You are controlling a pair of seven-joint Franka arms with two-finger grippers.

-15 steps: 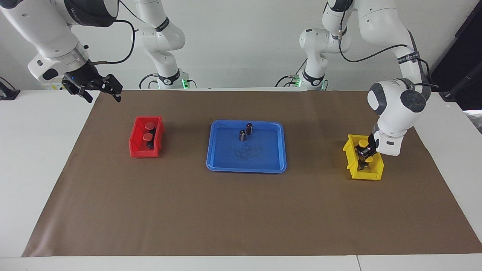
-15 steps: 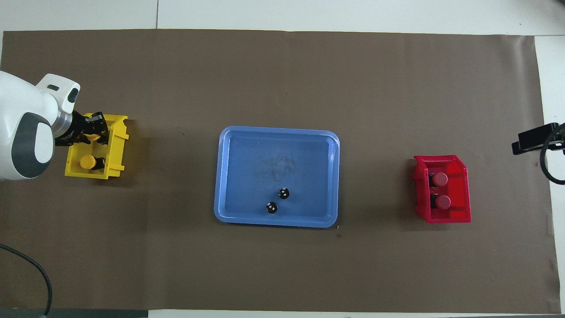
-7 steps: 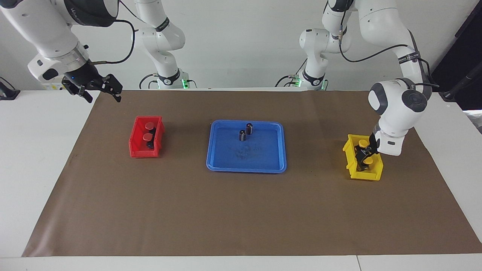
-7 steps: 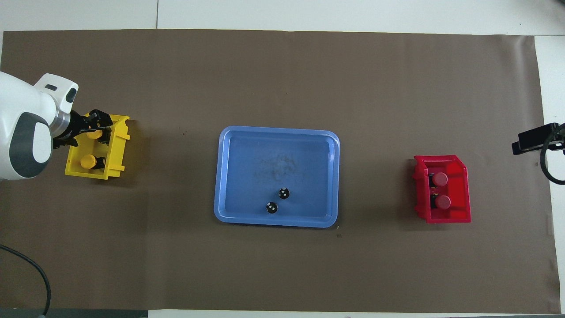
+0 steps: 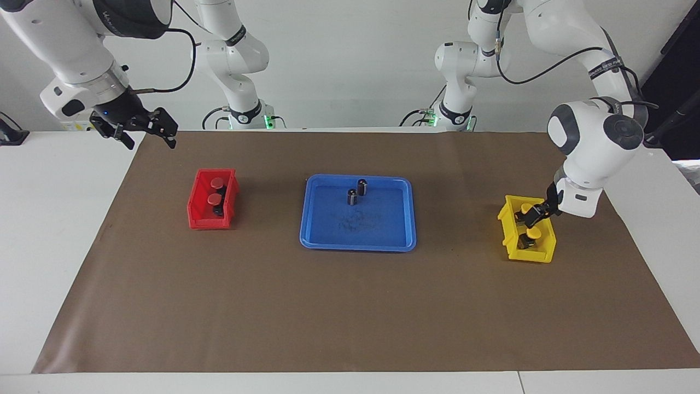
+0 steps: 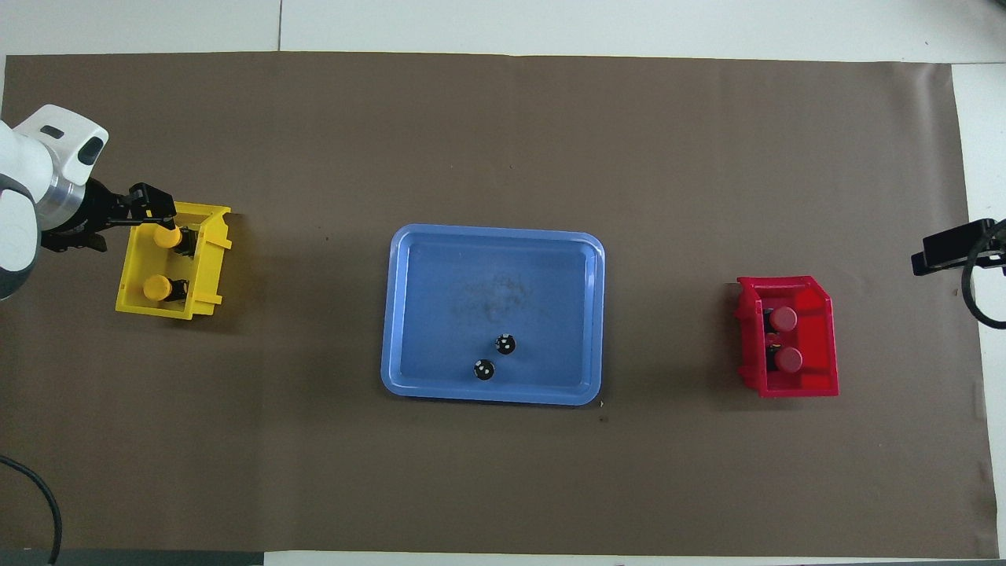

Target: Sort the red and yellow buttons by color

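Observation:
Two yellow buttons (image 5: 526, 208) (image 5: 534, 234) lie in the yellow bin (image 5: 547, 254) at the left arm's end; they also show in the overhead view (image 6: 167, 236) (image 6: 156, 288). My left gripper (image 5: 533, 215) is open and empty, raised just over that bin's edge (image 6: 134, 228). Two red buttons (image 5: 217, 182) (image 5: 214, 198) lie in the red bin (image 5: 199, 221) at the right arm's end, also seen from overhead (image 6: 783, 318) (image 6: 788, 359). My right gripper (image 5: 146, 133) waits open and empty in the air over the mat's side edge at the right arm's end.
A blue tray (image 5: 358, 243) sits mid-table with two small dark cylinders (image 5: 362, 186) (image 5: 352, 196) standing in its part nearer to the robots. A brown mat (image 5: 328, 306) covers the table.
My left gripper has lifted out of the yellow bin and drawn back toward the left arm's end, leaving the second yellow button in the bin. The right arm has not moved.

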